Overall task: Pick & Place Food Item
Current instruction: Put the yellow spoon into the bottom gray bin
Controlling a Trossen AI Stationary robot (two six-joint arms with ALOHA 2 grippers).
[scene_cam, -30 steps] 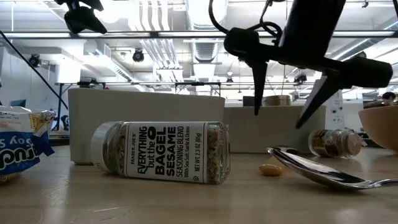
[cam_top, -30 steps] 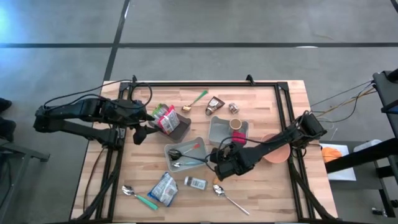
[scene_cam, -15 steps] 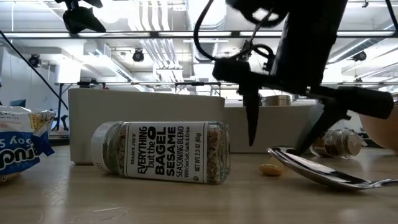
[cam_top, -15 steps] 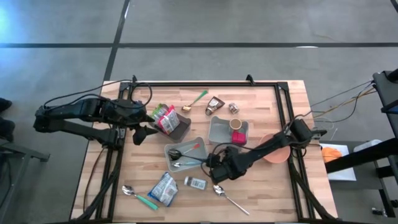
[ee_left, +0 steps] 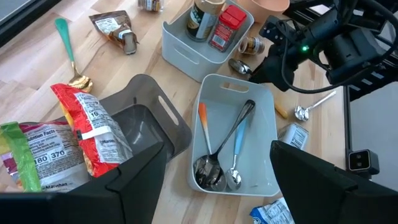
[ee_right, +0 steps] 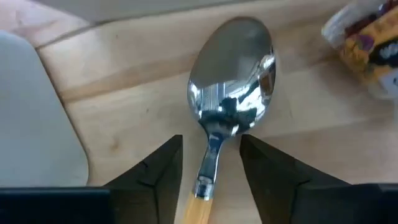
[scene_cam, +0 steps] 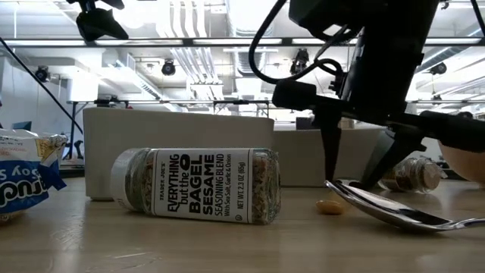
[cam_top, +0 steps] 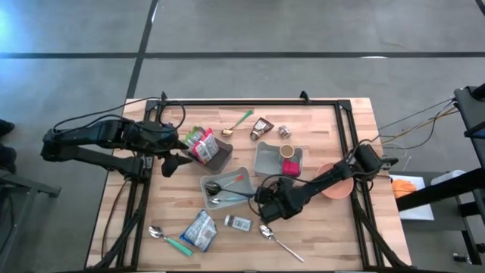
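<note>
As our right gripper point(ee_right: 210, 163) drops lower than a second ago, its jaws narrow astride the spoon point(ee_right: 231, 135) neck, not yet clenched. That spoon lies on the counter point(cam_top: 326, 227), no food item. Our left gripper point(cam_top: 168, 161) waits released by the snack tray point(cam_top: 220, 155).

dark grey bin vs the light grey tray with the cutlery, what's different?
Colour: the dark grey bin is charcoal, the light grey tray pale.
Contents: the dark grey bin has snack packets at one end and is otherwise bare; the light grey tray holds three spoons lying flat.
Place: the dark grey bin sits towards the table's left side, the light grey tray near the middle.
Shared: both are open-topped, round-cornered, with a handle slot in the rim.
</note>
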